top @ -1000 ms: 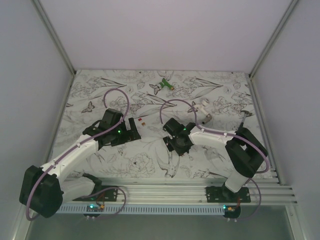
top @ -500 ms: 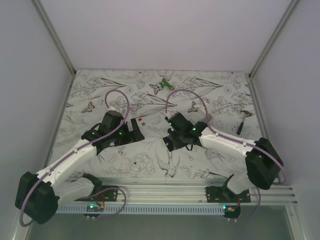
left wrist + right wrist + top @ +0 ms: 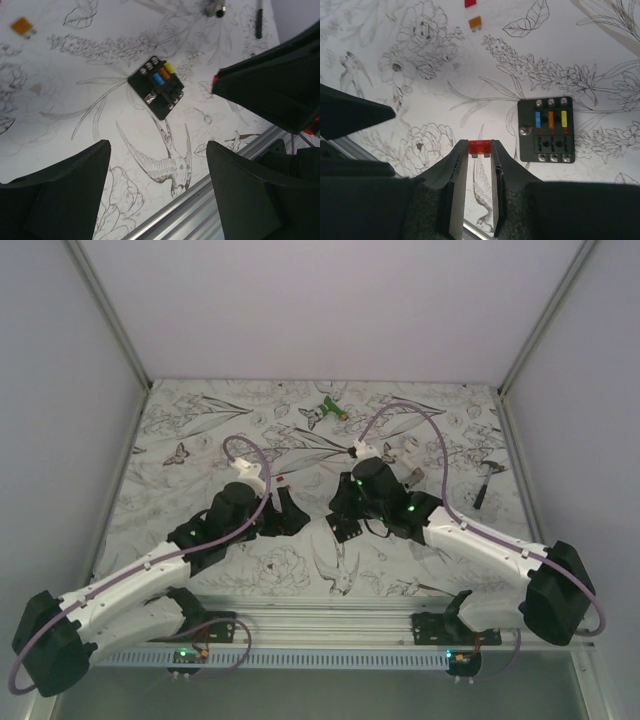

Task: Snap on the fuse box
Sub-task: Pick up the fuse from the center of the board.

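The fuse box (image 3: 546, 130) is a flat black block lying on the flower-patterned table, with a blue, an orange and a yellow fuse in one row. It also shows in the left wrist view (image 3: 156, 86) and from above (image 3: 343, 529). My right gripper (image 3: 480, 150) is shut on a small red fuse (image 3: 480, 147) at its fingertips and hangs above the table, just left of the box. My left gripper (image 3: 157, 150) is open with nothing between its fingers. It sits short of the box (image 3: 285, 515), which lies beyond its tips.
Loose on the table are an orange fuse (image 3: 475, 22) and a red fuse (image 3: 470, 3), beyond the right gripper. A green-and-white object (image 3: 325, 412) lies at the back, a black tool (image 3: 481, 490) at the right. The aluminium rail (image 3: 330, 618) runs along the near edge.
Both arms have reached toward the table's middle. The left gripper moved right and its jaws narrowed a little. The right gripper shifted slightly left and back, still holding the red fuse.
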Tool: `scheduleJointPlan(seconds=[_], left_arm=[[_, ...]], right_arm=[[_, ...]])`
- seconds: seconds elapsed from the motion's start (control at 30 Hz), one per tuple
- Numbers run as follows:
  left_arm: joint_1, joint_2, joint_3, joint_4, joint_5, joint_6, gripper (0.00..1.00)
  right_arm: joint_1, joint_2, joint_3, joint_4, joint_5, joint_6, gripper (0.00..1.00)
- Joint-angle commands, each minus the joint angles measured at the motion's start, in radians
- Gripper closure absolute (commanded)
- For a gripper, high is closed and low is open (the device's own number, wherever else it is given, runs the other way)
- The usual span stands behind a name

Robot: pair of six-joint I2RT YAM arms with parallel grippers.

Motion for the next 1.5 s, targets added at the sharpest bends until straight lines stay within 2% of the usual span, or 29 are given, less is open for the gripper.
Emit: scheduleJointPlan(seconds=[0.0, 0.17, 0.43, 0.73, 0.97, 1.17, 1.23, 1.33, 1.47], left_arm=[[-0.059, 0.001, -0.018, 0.142, -0.08, 0.092, 0.23], [-0.132, 0.027, -0.023, 0.243, -0.14, 0.172, 0.32], [-0.197, 0.098, 0.02, 0.319, -0.14, 0.268, 0.46], [-0.205, 0.165, 0.073, 0.35, -0.117, 0.3, 0.68], [-0.205, 0.196, 0.086, 0.361, -0.123, 0.297, 0.76], [-0.205, 0.192, 0.085, 0.364, -0.121, 0.305, 0.96], [-0.205, 0.189, 0.08, 0.362, -0.125, 0.314, 1.0], [-0.205, 0.179, 0.067, 0.36, -0.133, 0.33, 1.0], [-0.191, 0.15, 0.047, 0.349, -0.107, 0.364, 1.0]], right_arm=[[0.009, -0.036, -0.019, 0.122, -0.012, 0.101, 0.77], [0.024, -0.083, -0.061, 0.195, -0.019, 0.164, 0.77], [0.029, -0.131, -0.085, 0.221, -0.029, 0.19, 0.76], [0.033, -0.133, -0.113, 0.273, -0.055, 0.211, 0.75], [0.041, -0.13, -0.13, 0.309, -0.072, 0.226, 0.75], [0.043, -0.139, -0.158, 0.334, -0.077, 0.243, 0.75], [0.043, -0.147, -0.165, 0.342, -0.076, 0.241, 0.74], [0.042, -0.176, -0.167, 0.337, -0.064, 0.204, 0.68], [0.025, -0.227, -0.136, 0.288, -0.072, 0.06, 0.58]])
